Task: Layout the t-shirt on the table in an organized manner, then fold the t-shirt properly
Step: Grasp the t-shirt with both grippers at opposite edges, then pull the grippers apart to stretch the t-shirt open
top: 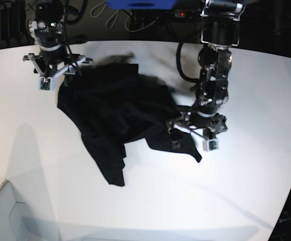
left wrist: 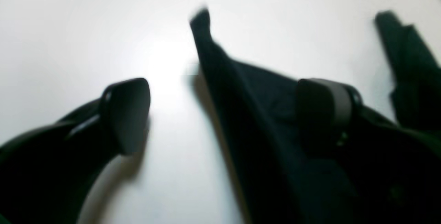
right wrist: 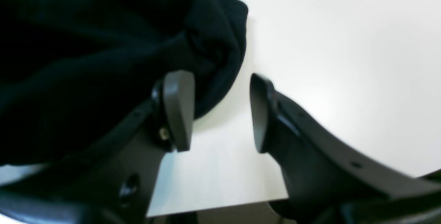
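Layout step: t-shirt (top: 116, 113) lies crumpled on desk (top: 246, 201). Left arm's fingers gape wide, right's half open, w/ nothing held: left (left wrist: 220, 117) beside an edge, right (right wrist: 220, 112) at another. Next, prob. pinch edges & spread flat.

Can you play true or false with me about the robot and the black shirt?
1. The t-shirt is folded into a neat square. False: it lies crumpled and spread unevenly on the table.
2. The left gripper is open. True.
3. The right gripper is squeezing the shirt. False: its jaws stand apart, with cloth beside one finger only.
4. The shirt looks plain black here. True.
5. The table is white. True.
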`<state>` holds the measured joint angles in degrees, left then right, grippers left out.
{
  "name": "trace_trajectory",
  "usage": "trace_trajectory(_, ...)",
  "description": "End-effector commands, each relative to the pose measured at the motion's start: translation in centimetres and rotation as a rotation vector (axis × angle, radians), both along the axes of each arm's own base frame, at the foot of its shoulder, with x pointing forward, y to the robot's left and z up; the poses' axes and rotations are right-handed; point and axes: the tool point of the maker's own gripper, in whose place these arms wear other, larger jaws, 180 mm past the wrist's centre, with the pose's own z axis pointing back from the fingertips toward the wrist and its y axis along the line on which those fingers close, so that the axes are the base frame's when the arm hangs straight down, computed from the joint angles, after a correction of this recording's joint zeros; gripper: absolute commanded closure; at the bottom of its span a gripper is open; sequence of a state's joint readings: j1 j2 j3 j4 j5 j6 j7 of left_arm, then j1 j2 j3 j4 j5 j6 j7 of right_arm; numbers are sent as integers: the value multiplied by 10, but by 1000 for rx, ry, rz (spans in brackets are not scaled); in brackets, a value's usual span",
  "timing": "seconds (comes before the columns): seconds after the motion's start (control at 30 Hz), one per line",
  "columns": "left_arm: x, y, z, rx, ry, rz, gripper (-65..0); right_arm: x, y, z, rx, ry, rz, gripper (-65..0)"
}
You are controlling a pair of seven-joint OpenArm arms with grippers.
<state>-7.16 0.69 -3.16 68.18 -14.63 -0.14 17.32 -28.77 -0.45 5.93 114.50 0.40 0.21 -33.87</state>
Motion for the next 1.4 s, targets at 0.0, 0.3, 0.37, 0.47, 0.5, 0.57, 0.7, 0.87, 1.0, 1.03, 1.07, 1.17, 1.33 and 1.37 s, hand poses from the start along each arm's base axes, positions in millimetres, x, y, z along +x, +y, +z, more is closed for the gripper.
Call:
trace_trajectory(0.0, 14, 0, 14, -3, -53, 4, -650, 3, -1, 7, -10, -29, 6, -273)
trace_trajectory(0.3, 22, 7, 16, -20, -61, -15, 0, 28, 0, 22, -9, -98, 11, -273)
trace_trajectory(0.37, 19, 25, 22, -28, -80, 42, -52, 40, 1, 30, -8, -132, 12, -273)
trace_trajectory(0.47, 14, 53, 44, -28, -141, 116, 0, 65, 1, 50, -8, -207, 13, -277)
trace_trajectory(0.5, 11, 61, 53, -25, -165, 137, 0, 74, 3, 57, -7, -235, 15, -277)
trace_trajectory(0.57, -2, 78, 65, -3, -199, 173, -4, 94, 15, 74, 3, -292, 53, -277)
trace_trajectory(0.7, -26, 97, 77, 27, -229, 213, -2, 125, 65, 88, 11, -345, 223, -278)
trace_trajectory(0.87, -50, 115, 62, 45, -184, 257, -2, 133, 134, 59, 44, -225, 407, -278)
trace_trajectory(1.0, -65, 129, 54, 61, -157, 291, -2, 133, 173, 24, 28, -130, 528, -278)
trace_trajectory(1.03, -67, 129, 53, 62, -154, 292, -2, 136, 179, 19, 20, -121, 547, -278)
trace_trajectory(1.07, -68, 129, 52, 63, -151, 292, -2, 139, 181, 15, 12, -112, 557, -278)
trace_trajectory(1.17, -70, 134, 53, 80, -150, 288, -2, 147, 182, 8, -1, -111, 562, -277)
trace_trajectory(1.33, -81, 134, 44, 84, -123, 287, -2, 155, 182, 19, -1, -184, 565, -277)
trace_trajectory(1.37, -82, 134, 43, 84, -120, 287, -2, 156, 181, 26, -2, -205, 565, -277)
